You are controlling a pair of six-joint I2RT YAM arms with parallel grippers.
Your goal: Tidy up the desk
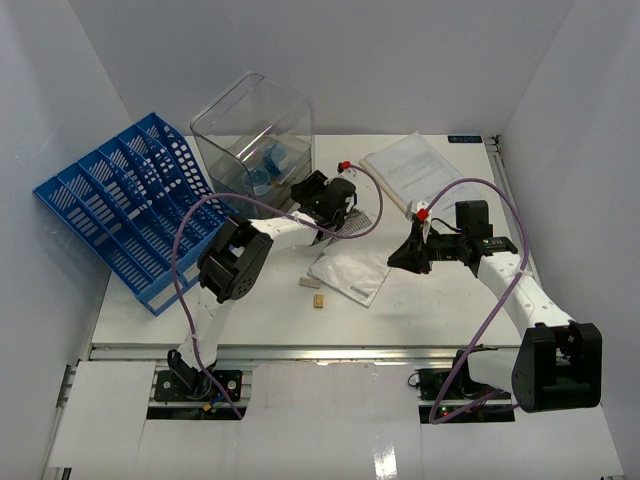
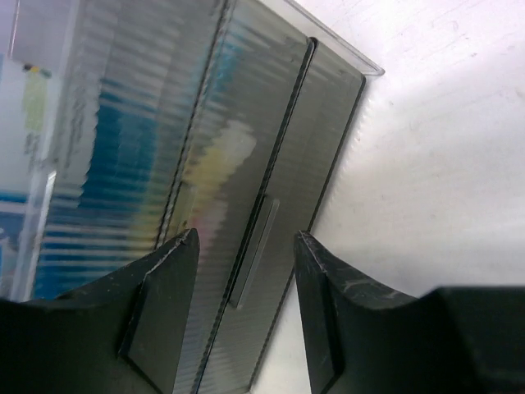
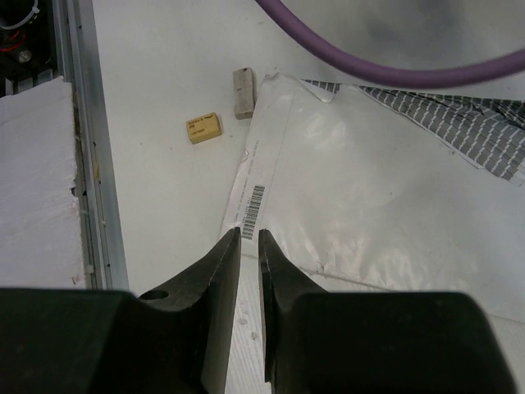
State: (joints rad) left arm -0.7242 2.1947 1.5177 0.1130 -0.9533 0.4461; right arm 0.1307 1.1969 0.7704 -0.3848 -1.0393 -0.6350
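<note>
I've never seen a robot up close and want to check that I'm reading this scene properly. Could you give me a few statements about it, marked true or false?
1. A blue file rack sits at the left edge of the desk. True.
2. The clear bin is empty. False: blue things lie inside it.
3. A yellow block and a grey block lie on the desk beside the white bag. True.
4. The left arm's jaws are pressed shut. False: they stand apart, over a ribbed translucent sheet.
5. The papers are filed in the blue rack. False: they lie on the desk, far right.
</note>
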